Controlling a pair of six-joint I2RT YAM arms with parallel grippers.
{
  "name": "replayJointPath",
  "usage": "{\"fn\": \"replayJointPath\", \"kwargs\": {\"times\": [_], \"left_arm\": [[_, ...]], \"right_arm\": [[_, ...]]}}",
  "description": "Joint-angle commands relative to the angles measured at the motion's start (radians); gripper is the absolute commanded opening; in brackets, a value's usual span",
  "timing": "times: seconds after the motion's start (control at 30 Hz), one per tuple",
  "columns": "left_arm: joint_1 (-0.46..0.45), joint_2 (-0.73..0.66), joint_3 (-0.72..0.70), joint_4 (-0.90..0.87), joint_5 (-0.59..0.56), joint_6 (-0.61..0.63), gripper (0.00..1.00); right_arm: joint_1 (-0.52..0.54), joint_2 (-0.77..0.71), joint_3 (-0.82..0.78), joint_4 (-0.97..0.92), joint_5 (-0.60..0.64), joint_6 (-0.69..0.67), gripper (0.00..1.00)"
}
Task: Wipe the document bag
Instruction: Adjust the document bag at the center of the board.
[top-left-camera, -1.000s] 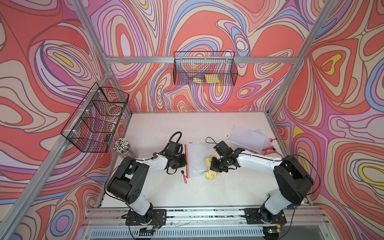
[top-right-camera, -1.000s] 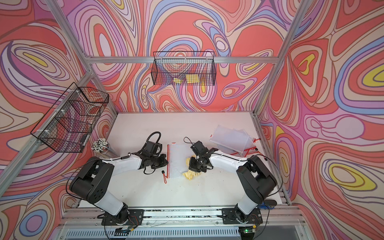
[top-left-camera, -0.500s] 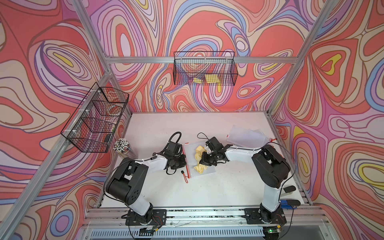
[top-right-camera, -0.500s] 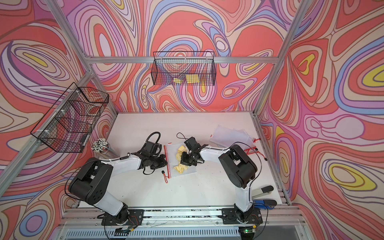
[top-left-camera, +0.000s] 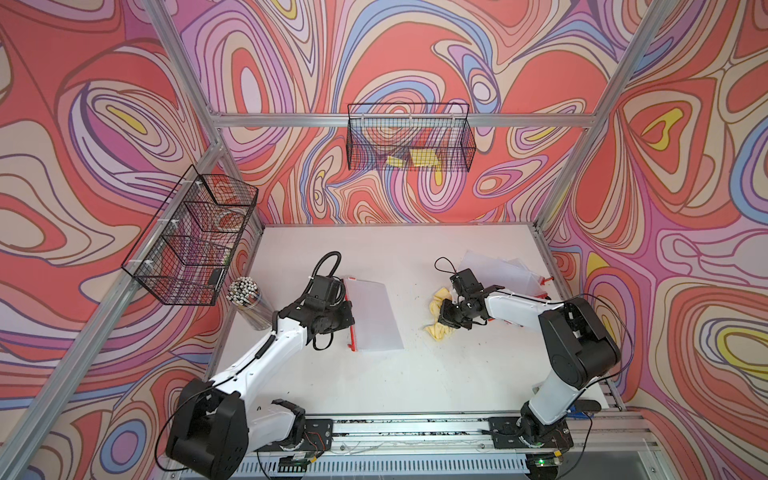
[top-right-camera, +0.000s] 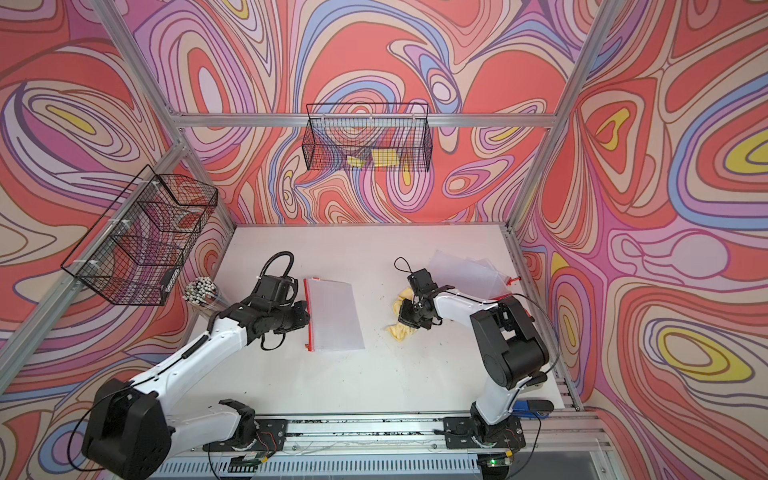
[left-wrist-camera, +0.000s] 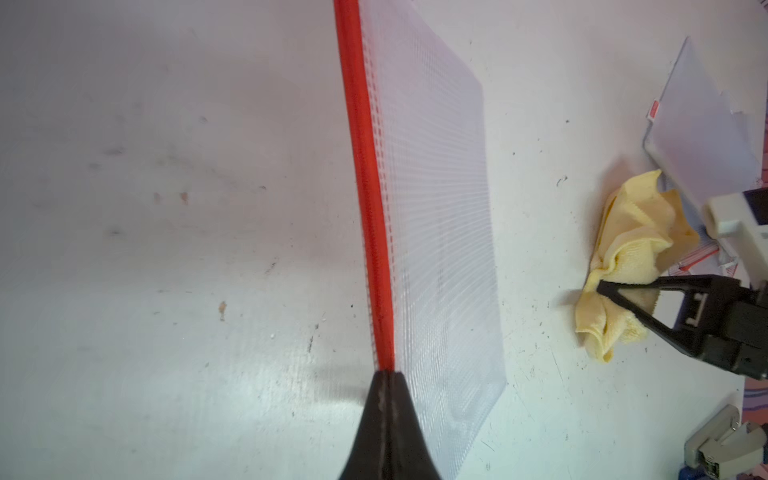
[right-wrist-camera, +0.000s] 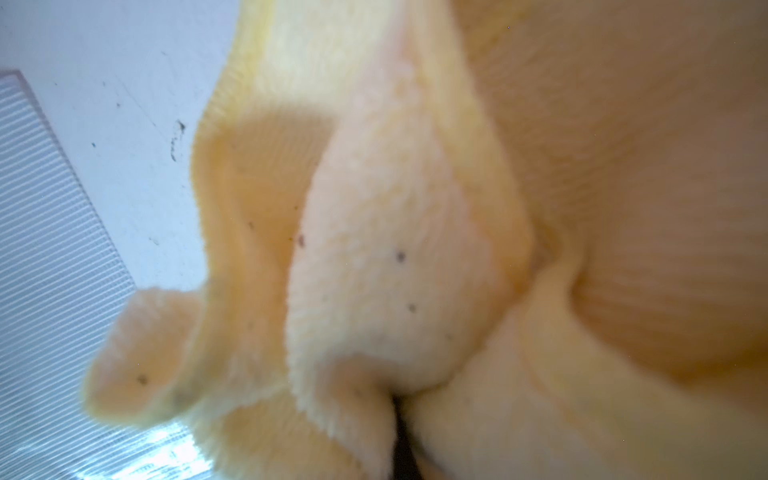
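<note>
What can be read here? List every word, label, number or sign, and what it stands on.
Nothing here can be read.
Red-and-white tag on the spare bags: print too blurred to read.
Small green mark on the left arm: too small to read.
The bag and the cloth show no print.

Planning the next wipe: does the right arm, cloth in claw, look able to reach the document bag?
Probably yes: only table surface separates its cloth from the document bag; the left claw holds its zip edge.
</note>
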Motion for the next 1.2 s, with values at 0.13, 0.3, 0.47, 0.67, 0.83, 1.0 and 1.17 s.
{"fn": "replayJointPath", "kwargs": {"times": [0.13, 0.3, 0.47, 0.67, 0.83, 1.0, 1.17], "left_arm": [[0.004, -0.106, 0.347, -0.537, -0.346, 0.087, 0.00], [-0.033, 0.082, 0.564, -0.779, -0.522, 0.096, 0.00], [-0.167, 0.299, 0.621, -0.801, -0.615, 0.054, 0.00], [-0.318, 0.496, 0.754, -0.767, -0.617, 0.032, 0.00], [-0.445, 0.659, 0.839, -0.672, -0.505, 0.049, 0.00], [-0.535, 0.787, 0.840, -0.524, -0.370, 0.042, 0.00], [-0.539, 0.777, 0.731, -0.302, -0.199, 0.026, 0.06]], "right_arm": [[0.005, 0.024, -0.038, 0.010, -0.012, -0.008, 0.00], [0.006, 0.013, -0.039, 0.009, -0.010, -0.008, 0.00], [0.005, -0.034, -0.053, -0.005, -0.006, -0.007, 0.00], [0.006, -0.135, -0.073, -0.064, 0.032, -0.018, 0.00], [0.005, -0.206, -0.082, -0.114, 0.075, -0.023, 0.00], [0.006, -0.272, -0.062, -0.183, 0.106, -0.032, 0.00], [0.006, -0.330, 0.007, -0.298, 0.191, -0.060, 0.00]]}}
